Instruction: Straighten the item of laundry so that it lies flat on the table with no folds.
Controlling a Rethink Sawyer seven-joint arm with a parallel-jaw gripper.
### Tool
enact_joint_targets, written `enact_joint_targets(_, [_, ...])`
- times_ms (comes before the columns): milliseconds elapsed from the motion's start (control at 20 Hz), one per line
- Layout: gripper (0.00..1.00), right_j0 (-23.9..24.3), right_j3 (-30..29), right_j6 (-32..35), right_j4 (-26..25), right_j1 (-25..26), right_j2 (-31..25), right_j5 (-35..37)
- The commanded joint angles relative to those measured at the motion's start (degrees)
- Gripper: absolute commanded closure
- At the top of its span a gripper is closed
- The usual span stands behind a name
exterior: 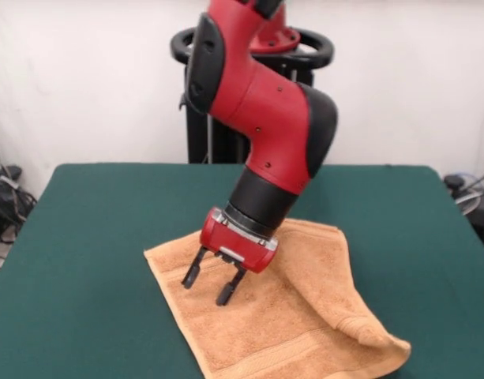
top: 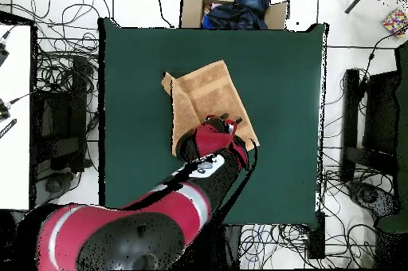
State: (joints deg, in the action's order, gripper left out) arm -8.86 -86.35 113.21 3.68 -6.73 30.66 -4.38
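soft, light terry hand towel (exterior: 305, 316) will drape and bunch; take its folded-over corner. gripper (exterior: 211, 286) fingers apart, holding nothing.

A red arm's gripper (exterior: 214, 286) hovered, jaws apart, over an orange-tan towel (exterior: 305, 316) lying partly folded on the green tabletop (exterior: 91, 237).
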Motion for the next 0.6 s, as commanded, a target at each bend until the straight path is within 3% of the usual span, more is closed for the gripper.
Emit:
enact_joint_targets(50, [0.00, -3.5, 0.8, 14.1, 10.5, 15.2, 0.1, 3.6])
enact_joint_targets(600, [0.00, -6.7, 4.6, 11.5, 20.1, 22.7, 5.7, 5.5])
